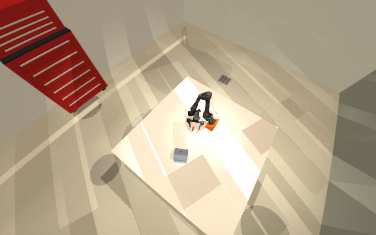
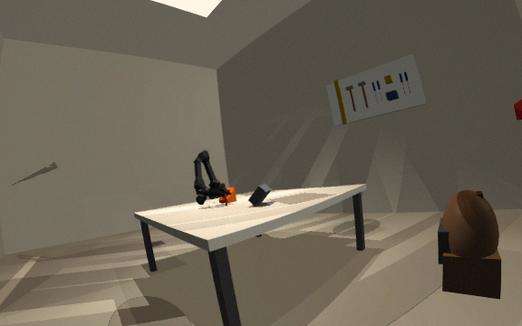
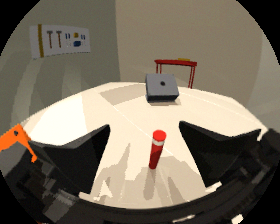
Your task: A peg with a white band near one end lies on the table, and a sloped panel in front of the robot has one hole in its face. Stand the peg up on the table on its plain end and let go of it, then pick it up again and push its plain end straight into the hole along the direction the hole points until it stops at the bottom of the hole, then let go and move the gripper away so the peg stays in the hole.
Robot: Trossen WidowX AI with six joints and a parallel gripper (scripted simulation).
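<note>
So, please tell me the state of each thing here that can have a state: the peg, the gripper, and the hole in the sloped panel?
Peg: standing on the table, not held, white band visible.
Gripper: open wide, fingers apart on both sides of the peg, holding nothing.
Sloped panel: its hole has no peg in it.
</note>
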